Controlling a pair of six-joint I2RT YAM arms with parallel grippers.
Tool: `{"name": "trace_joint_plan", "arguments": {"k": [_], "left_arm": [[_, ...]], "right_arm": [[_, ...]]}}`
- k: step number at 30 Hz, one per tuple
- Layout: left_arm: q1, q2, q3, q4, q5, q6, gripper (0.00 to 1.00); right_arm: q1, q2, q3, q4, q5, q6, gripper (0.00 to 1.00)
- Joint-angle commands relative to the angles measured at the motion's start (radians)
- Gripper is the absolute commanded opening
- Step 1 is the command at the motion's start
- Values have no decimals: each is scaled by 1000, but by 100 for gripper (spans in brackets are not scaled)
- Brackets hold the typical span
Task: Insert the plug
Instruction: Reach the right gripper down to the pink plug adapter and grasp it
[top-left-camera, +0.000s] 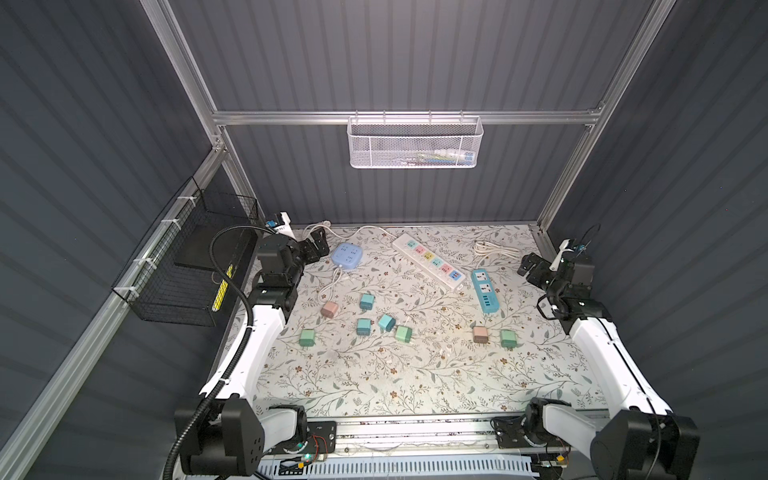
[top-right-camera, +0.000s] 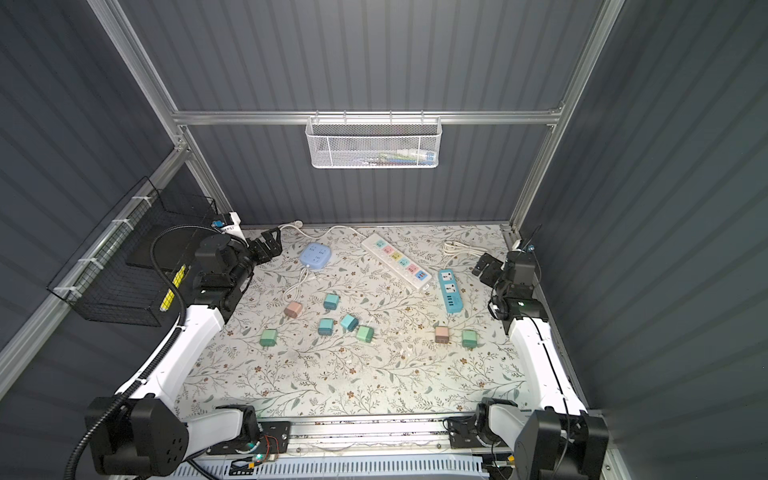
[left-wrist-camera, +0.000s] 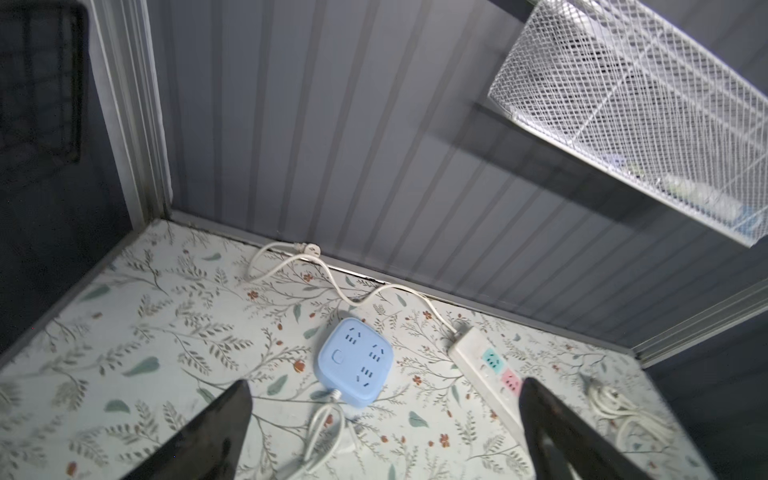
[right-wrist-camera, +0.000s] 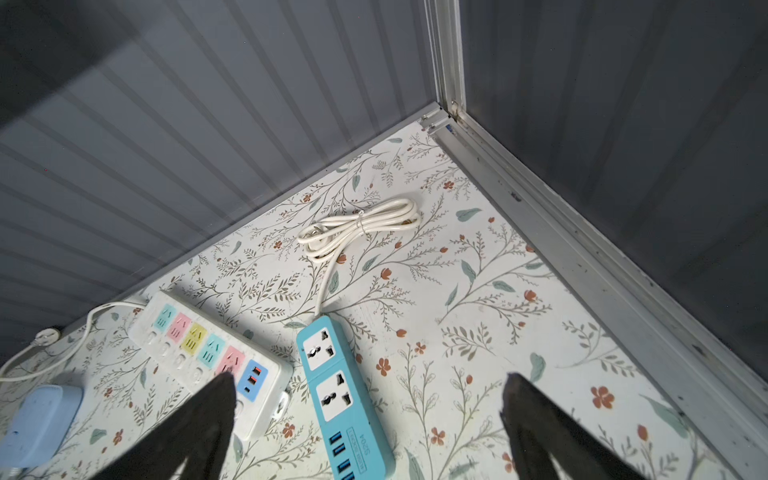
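Several small cube plugs lie loose mid-table in both top views, among them a pink plug (top-left-camera: 330, 308), a teal plug (top-left-camera: 367, 301) and a green plug (top-left-camera: 508, 338). Behind them lie a light-blue square socket block (top-left-camera: 346, 255) (left-wrist-camera: 356, 362), a long white power strip (top-left-camera: 430, 261) (right-wrist-camera: 208, 353) and a teal power strip (top-left-camera: 485, 296) (right-wrist-camera: 338, 390). My left gripper (top-left-camera: 318, 245) (left-wrist-camera: 385, 384) hangs open at the back left, next to the blue block. My right gripper (top-left-camera: 527, 266) (right-wrist-camera: 369, 376) hangs open at the back right, beside the teal strip. Neither holds anything.
A coiled white cord (top-left-camera: 496, 249) lies at the back right, and another cord (top-left-camera: 374, 229) runs along the back wall. A white mesh basket (top-left-camera: 414, 143) hangs on the back rail. A black wire basket (top-left-camera: 187, 266) is fixed to the left wall.
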Motion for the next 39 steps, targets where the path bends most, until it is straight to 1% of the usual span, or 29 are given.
{"name": "trace_joint_plan", "arguments": {"k": [1,2,4,6,7,9,12,13,15,17,20,22,25,27,29,32,34,39], "left_arm": [[5,-6,40,-103,15,-174,100],[6,-9,30,-70,26,-174,100],[6,-9,10,-3,63,-183,100],[6,15,21,16,78,-215,100],[6,32,42,7,88,-226,100],[6,80,96,-1,158,-212,100],[4,168,202,-38,309,-174,100],[1,197,227,-43,367,-179,99],[-24,232,244,-25,421,-185,97],[-83,254,248,-31,445,-155,97],[-190,284,282,-129,448,-43,97],[-228,289,271,-129,454,-29,97],[-244,293,222,-67,483,-69,97],[-247,311,212,-58,509,-89,97],[-249,331,219,-69,538,-93,96],[-254,340,212,-53,551,-111,96],[-255,342,213,-53,560,-112,96],[-256,341,214,-62,551,-99,96]], "right_arm": [[-2,13,55,-63,-84,23,98],[-2,14,81,-94,-104,19,97],[3,74,126,-144,-162,1,92],[20,107,143,-162,-177,-15,87],[32,128,150,-167,-182,-24,86],[70,198,179,-182,-203,-46,83],[136,316,257,-231,-185,-96,83],[149,362,289,-262,-184,-107,82],[154,428,338,-297,-185,-113,80],[154,477,360,-306,-161,-116,80],[152,553,397,-370,-139,-135,79],[152,601,400,-385,-136,-135,78],[153,661,396,-392,-166,-131,78],[160,698,396,-393,-189,-134,77],[175,731,408,-412,-170,-141,77],[197,774,423,-424,-146,-145,77],[211,808,441,-441,-130,-144,75],[259,832,447,-486,-39,-133,64]]}}
